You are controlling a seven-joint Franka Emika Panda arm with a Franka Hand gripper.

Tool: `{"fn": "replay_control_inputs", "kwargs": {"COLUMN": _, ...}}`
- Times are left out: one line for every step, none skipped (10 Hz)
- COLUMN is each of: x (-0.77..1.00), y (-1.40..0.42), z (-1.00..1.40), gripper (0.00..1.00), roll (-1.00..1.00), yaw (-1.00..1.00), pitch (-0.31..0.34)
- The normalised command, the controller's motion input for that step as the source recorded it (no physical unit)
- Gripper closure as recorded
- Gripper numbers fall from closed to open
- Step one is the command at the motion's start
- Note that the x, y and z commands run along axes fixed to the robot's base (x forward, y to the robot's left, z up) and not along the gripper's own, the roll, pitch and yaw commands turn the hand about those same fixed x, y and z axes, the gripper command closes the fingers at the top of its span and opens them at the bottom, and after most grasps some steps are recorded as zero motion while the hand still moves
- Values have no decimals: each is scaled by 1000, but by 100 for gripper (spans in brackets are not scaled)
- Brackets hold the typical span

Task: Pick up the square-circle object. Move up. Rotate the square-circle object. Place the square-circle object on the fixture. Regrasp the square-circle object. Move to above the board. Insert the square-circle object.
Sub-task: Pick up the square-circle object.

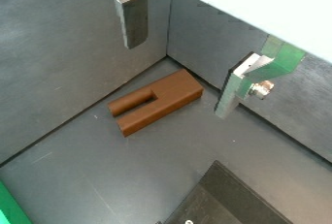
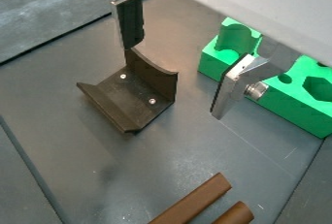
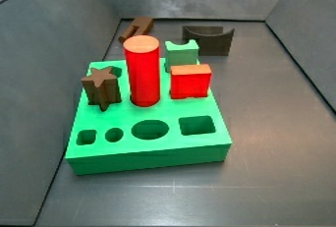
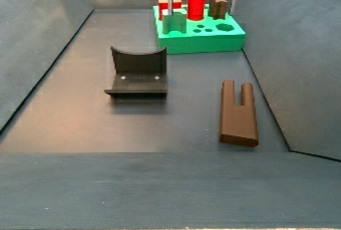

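progress: nothing done; pick-up not yet begun, all steps left
square-circle object (image 4: pixel 240 113): flat on floor, right of fixture (image 4: pixel 138 73), apart from it, untouched
board (image 4: pixel 202 31): far end, pegs standing in it
gripper (image 1: pixel 182 58): fingers (image 1: pixel 134 19) spread wide, nothing between, above floor
object vs gripper: below the fingers in a wrist view, no contact

Grey floor (image 4: pixel 80 105) carries fixture (image 4: pixel 138 73), square-circle object (image 4: pixel 240 112), board (image 4: pixel 202 33); claw (image 1: pixel 188 58) above.
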Motion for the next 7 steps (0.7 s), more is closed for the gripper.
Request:
{"fn": "replay_control_inputs", "kwargs": {"x": -46, "y": 180, "z": -600, "gripper": 0, "roll": 76, "yaw": -234, "pitch": -24}}
{"fn": "replay_control_inputs", "kwargs": {"x": -237, "y": 326, "z": -1000, "gripper": 0, "roll": 10, "yaw": -291, "pitch": -69}}
{"fn": "replay_control_inputs", "kwargs": {"x": -437, "y": 460, "z": -1000, "gripper": 0, "roll": 0, "yaw": -314, "pitch": -59}}
{"fn": "replay_control_inputs", "kwargs": {"x": -437, "y": 540, "z": -1000, "gripper": 0, "roll": -24, "yaw": -297, "pitch": -54}}
{"fn": "replay_control_inputs", "kwargs": {"x": -403, "y": 554, "z": -1000, "gripper": 0, "roll": -31, "yaw": -240, "pitch": -57}}
{"fn": "replay_control_inputs", "kwargs": {"x": -491, "y": 577, "z": -1000, "gripper": 0, "roll": -26, "yaw": -243, "pitch": -41}}
{"fn": "replay_control_inputs", "kwargs": {"x": -480, "y": 574, "z": -1000, "gripper": 0, "roll": -41, "yaw": -209, "pitch": -49}}
